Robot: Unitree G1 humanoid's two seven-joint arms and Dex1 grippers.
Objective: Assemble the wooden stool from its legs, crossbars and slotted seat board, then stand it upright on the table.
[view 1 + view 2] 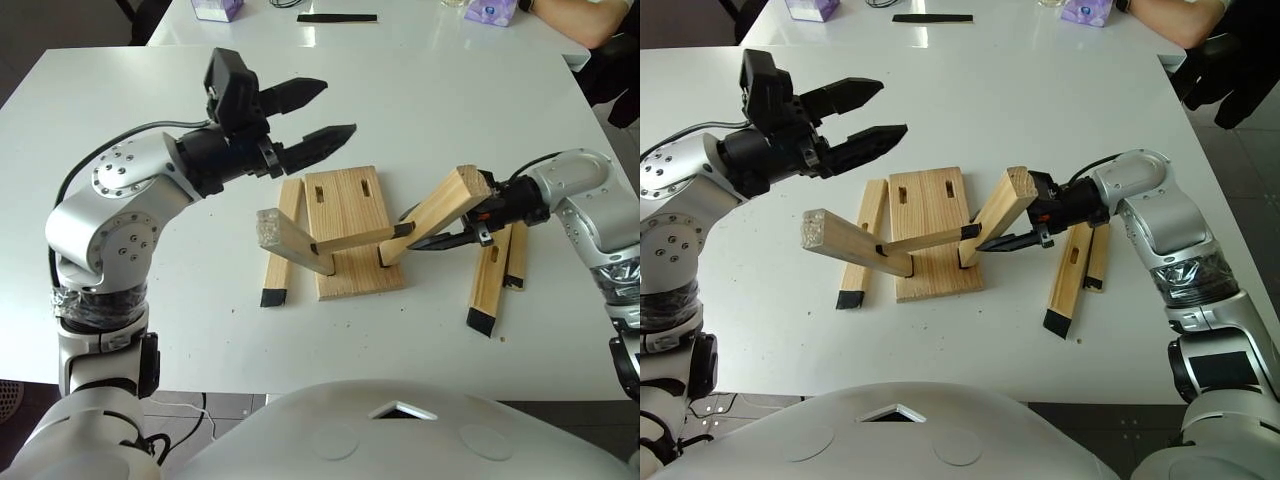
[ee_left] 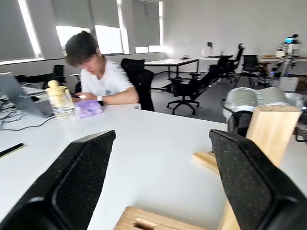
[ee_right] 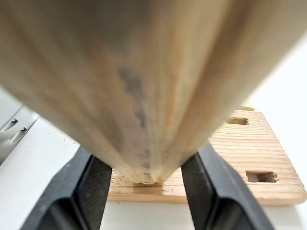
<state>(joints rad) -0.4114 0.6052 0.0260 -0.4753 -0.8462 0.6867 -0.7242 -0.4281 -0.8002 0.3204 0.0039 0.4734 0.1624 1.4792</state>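
The white tabletop (image 1: 450, 100) carries the slotted seat board (image 1: 350, 215) flat at frame centre. A leg (image 1: 281, 250) lies just left of it; a second leg (image 1: 488, 285) and a thinner bar (image 1: 517, 258) lie side by side at centre right.

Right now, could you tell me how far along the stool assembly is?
Done: a crossbar joins two legs, standing in the board's slots. In hand: the right hand grips one joined leg; the left hand hovers open. Left: fitting the three loose pieces, standing the stool up.

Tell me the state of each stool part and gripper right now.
left gripper: jaws open, raised above the table
right gripper: jaws shut on tilted leg
tilted leg: joined by crossbar to second leg
seat board: lying flat, slots up
loose legs: lying flat on table
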